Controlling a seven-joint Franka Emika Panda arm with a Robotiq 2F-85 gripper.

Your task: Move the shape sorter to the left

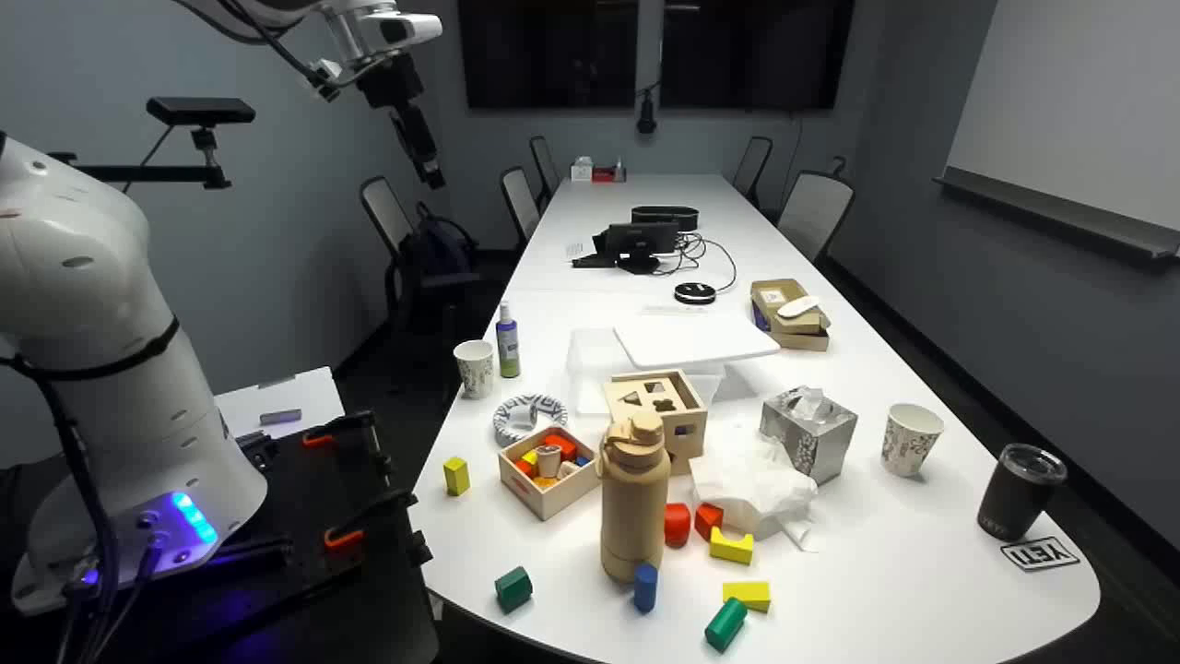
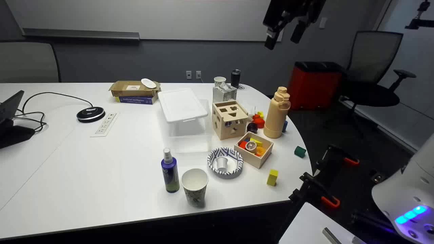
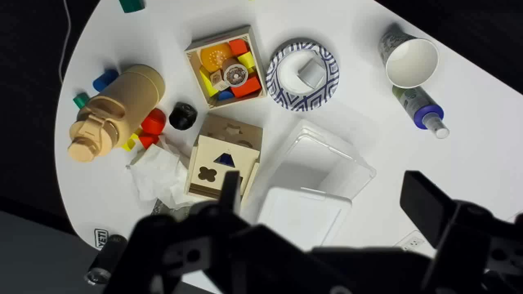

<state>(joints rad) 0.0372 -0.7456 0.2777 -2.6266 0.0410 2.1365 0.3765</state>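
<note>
The shape sorter is a light-wood cube box with dark shape-cut holes. It stands on the table in both exterior views [image 1: 667, 411] [image 2: 230, 121], and the tan bottle hides part of it in an exterior view. In the wrist view the shape sorter [image 3: 218, 169] is left of centre, with one finger overlapping its lower corner in the picture. My gripper is open and empty, high above the table in both exterior views [image 1: 433, 173] [image 2: 283, 41]. In the wrist view the gripper's fingers [image 3: 321, 179] are wide apart, with the clear bin and its white lid far below between them.
Close around the shape sorter are a clear bin [image 2: 190, 137] with a white lid [image 2: 183, 105], a tissue box [image 1: 809, 433], crumpled tissue [image 1: 756, 484], a tan bottle [image 1: 634, 507] and a tray of blocks [image 1: 550, 498]. A patterned bowl [image 2: 225, 173], paper cup [image 2: 195, 186] and spray bottle [image 2: 170, 174] stand nearby.
</note>
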